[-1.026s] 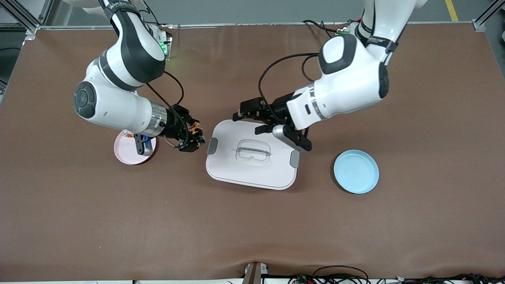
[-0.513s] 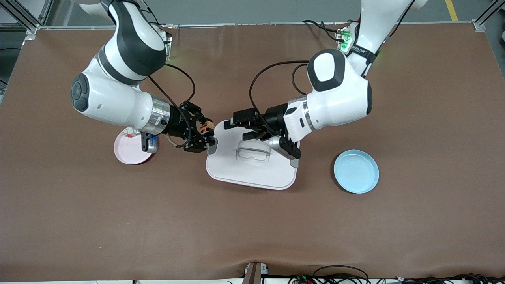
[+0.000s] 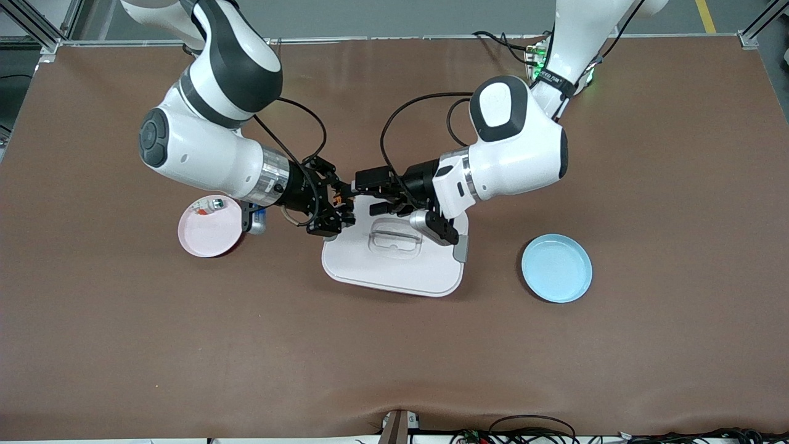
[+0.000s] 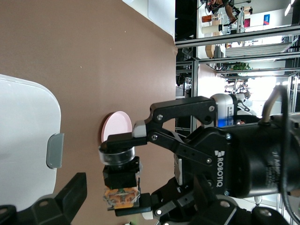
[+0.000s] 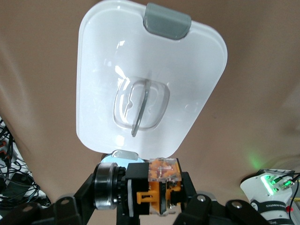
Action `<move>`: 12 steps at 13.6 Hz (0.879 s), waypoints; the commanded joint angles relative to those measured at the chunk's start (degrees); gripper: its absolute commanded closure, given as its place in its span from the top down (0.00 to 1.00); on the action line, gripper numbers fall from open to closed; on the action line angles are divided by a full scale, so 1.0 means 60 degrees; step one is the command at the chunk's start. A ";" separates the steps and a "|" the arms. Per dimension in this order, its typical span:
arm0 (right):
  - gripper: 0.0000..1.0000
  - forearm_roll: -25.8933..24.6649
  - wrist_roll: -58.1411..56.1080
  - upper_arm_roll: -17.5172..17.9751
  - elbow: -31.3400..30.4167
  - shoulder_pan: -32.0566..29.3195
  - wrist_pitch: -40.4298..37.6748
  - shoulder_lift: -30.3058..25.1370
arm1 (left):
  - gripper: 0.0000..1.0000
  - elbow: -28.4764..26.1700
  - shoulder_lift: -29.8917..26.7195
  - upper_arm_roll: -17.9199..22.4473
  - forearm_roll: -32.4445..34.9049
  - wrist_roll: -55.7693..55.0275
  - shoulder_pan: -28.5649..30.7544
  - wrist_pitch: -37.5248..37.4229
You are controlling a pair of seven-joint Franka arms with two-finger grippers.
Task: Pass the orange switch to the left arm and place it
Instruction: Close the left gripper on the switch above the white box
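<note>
Gripping orange switch (image 5: 157, 185), clear only wrist-side, above box (image 5: 140, 70)

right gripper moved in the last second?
Yes. The right gripper, shut on the tiny black-and-orange switch, went from beside the pink plate to over the white lidded box.

The grippers are covering the box (image 3: 394, 262) corner and one grey latch (farthest from the front camera).

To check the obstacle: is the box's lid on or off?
On. The white lid lies flat on the box, with one grey latch at its edge.
</note>
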 commanded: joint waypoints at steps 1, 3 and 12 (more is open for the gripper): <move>0.00 0.0167 0.0484 -0.0093 0.0877 0.0153 -0.0050 0.0475 | 1.00 -0.0019 0.0146 0.0017 -0.0216 0.0218 -0.0107 0.0219; 0.00 0.0167 0.0805 -0.0093 0.1257 0.0153 -0.0050 0.0724 | 1.00 -0.0107 0.0175 0.0032 -0.0172 0.0233 -0.0093 0.0219; 0.00 0.0167 0.1129 -0.0093 0.1728 0.0197 -0.0050 0.1003 | 0.22 -0.0210 0.0160 0.0032 -0.0113 0.0906 0.0010 0.0204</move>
